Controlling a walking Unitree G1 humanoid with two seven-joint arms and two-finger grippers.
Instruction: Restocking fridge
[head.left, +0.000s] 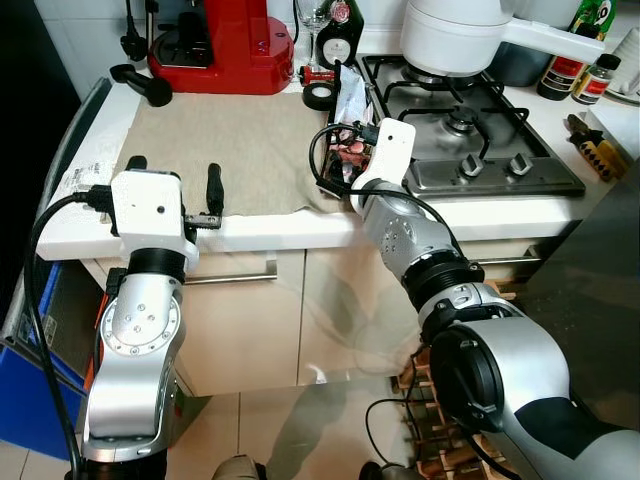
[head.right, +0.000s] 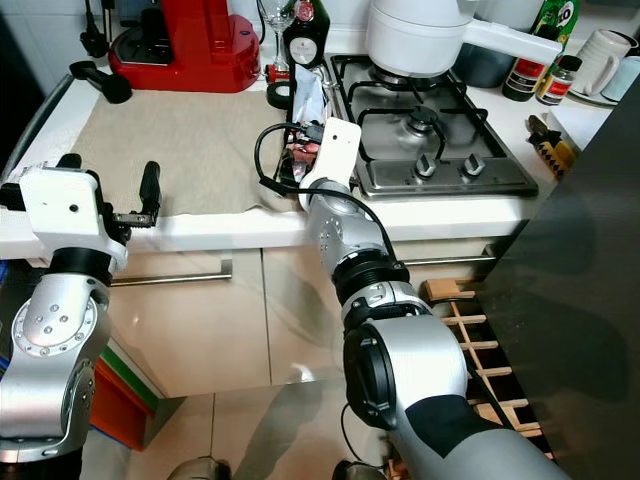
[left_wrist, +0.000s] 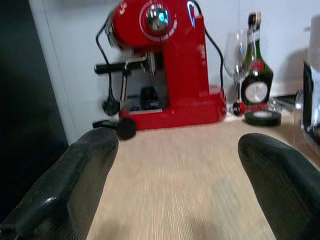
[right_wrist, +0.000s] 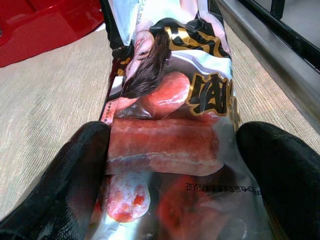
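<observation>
We're at a kitchen counter (head.left: 270, 232) with a beige cloth (head.left: 230, 140) across the middle of the frame, a hob (head.left: 470, 130) upper right and a red coffee machine (head.left: 215, 40) at the top; our right gripper (right_wrist: 170, 150) has its fingers either side of a glossy meat packet (right_wrist: 170, 100) tilted up from the cloth beside the hob, pads touching the film; it looks soft, slippery and light, so we'd pinch across the firm middle; a white pot (head.left: 455, 35) sits on the hob, contents hidden; our left gripper (left_wrist: 175, 180) hovers spread wide at the cloth's left edge, holding nothing.
</observation>
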